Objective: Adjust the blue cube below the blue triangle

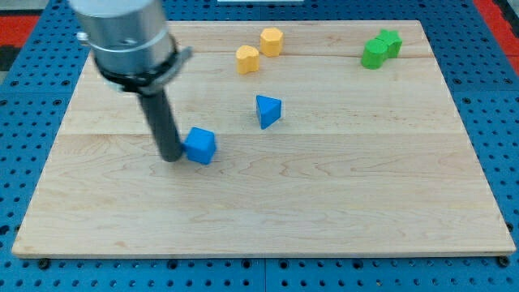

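The blue cube (200, 145) lies on the wooden board (324, 195), left of centre. The blue triangle (268, 110) lies above it and to its right, well apart. My tip (172, 158) is right against the cube's left side, touching or nearly touching it. The dark rod rises from there to the grey arm body at the view's top left.
Two yellow blocks (247, 58) (272, 40) lie near the board's top centre. Two green blocks (375, 53) (391, 41) sit together at the top right. A blue perforated surface surrounds the board.
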Controlling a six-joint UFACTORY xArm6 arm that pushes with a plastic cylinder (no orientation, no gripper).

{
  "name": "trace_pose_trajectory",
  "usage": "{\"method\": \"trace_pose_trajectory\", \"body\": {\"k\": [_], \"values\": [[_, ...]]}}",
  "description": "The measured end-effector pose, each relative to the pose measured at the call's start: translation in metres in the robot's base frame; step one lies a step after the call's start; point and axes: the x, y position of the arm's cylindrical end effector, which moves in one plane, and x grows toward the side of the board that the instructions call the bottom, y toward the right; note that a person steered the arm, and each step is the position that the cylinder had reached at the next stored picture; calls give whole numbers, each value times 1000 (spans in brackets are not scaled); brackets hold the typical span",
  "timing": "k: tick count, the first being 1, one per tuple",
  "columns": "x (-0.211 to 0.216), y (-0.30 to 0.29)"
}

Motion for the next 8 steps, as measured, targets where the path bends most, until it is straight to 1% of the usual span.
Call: {"method": "trace_pose_trajectory", "body": {"k": [1, 2, 3, 4, 5, 6, 8], "values": [[3, 65], [2, 44], [-4, -21], [-11, 4], [-20, 53], [-30, 66], [-24, 64]]}}
